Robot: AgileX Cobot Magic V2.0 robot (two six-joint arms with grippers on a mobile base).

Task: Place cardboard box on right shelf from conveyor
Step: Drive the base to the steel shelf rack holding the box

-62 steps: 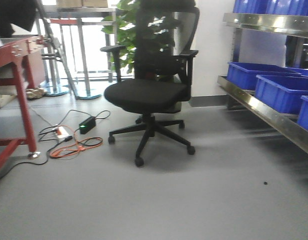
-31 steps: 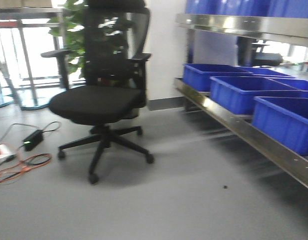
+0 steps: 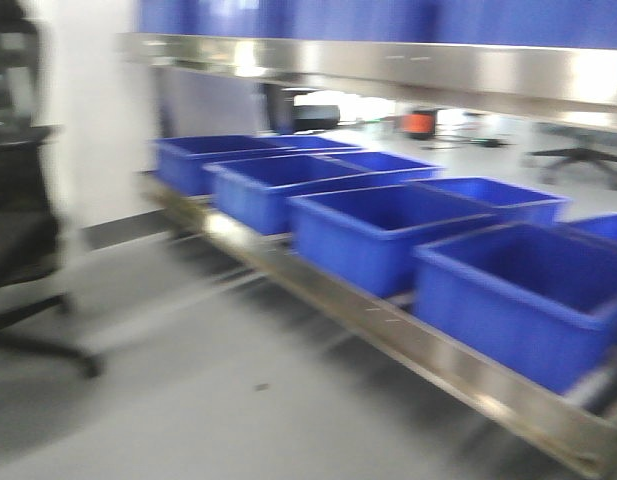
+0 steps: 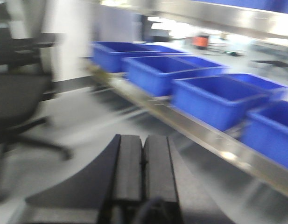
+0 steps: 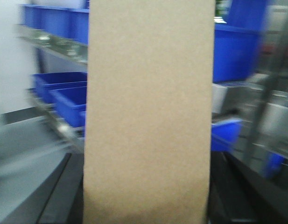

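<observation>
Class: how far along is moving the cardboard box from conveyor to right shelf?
Done: the cardboard box sits gripped in the right claw, no conveyor in sight. In hand: carrying it, with the steel shelf and its blue bins ahead. Left: setting it on the shelf. The left claw is shut, empty.

Bins point(image 3: 378, 235) in row on right shelf point(image 3: 438, 352), chair point(image 3: 18, 245) to its left, cardboard box point(image 5: 148, 116) in right claw point(image 5: 146, 191)

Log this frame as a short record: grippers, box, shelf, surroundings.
left gripper: shut, empty, pads together
right gripper: shut on the cardboard box
cardboard box: plain tan, fills the right wrist view
right shelf: stainless steel, lower tier lined with blue bins
conveyor: not in view
also seen: black office chair, at left
blur: heavy
</observation>
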